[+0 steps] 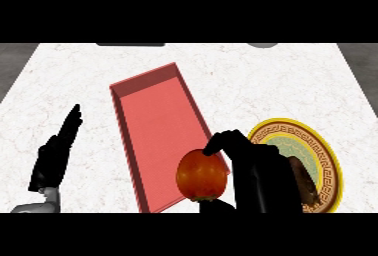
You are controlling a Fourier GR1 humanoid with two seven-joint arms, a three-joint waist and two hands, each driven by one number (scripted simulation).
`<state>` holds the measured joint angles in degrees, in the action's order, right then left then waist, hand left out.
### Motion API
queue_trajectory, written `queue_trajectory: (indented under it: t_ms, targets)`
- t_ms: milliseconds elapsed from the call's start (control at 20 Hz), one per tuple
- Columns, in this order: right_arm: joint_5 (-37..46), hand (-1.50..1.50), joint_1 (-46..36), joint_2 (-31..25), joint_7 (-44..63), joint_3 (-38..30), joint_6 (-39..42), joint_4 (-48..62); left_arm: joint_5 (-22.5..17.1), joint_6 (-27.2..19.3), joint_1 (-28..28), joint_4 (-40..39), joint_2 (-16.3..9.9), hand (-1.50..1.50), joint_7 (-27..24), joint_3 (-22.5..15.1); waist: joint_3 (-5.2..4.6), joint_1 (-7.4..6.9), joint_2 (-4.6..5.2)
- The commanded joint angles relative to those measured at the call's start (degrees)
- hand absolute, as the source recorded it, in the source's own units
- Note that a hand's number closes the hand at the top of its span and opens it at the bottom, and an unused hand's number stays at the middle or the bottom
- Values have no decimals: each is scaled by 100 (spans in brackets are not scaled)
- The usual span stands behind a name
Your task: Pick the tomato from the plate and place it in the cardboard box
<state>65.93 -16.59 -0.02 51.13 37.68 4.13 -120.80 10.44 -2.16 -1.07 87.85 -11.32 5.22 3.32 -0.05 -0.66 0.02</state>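
Observation:
My right hand [255, 170] is curled round the red-orange tomato [201, 175], fingers over its top and thumb below it. The tomato hangs over the near right corner of the box [159, 135], a long shallow tray with reddish walls and floor. To the right lies the round plate [325, 150] with a yellow rim and patterned band; my right hand covers its left part. My left hand [55, 155] rests open at the left of the counter, fingers straight and pointing away, apart from the box.
The white marbled counter [280, 80] stretches beyond the box and plate. Its far edge shows two dark shapes [131, 45]. A dark patch [304, 182] lies on the plate next to my right hand.

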Motion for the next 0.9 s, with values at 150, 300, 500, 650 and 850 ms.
queue_trajectory:
  t_ms: [150,300,500,650,850]
  targets:
    - [-958,150,-2113,2,1226,-143,-337,1495,234,-158,-17,20,221,0,129,-178,0,-27,5]
    - [-1386,150,-2889,2,1108,-523,-799,2711,218,-68,-60,509,130,0,389,-225,2,-135,14]
    - [-1988,150,-3328,1,712,-653,-1234,3753,-119,279,-60,-129,-113,0,-138,140,-1,-88,28]
    - [-2421,150,-3866,1,602,-593,-1574,4690,38,94,-175,59,43,0,24,15,1,-127,29]
    - [-2822,150,-4063,2,450,-287,-2148,5751,19,207,178,183,19,0,-149,-24,0,-177,29]
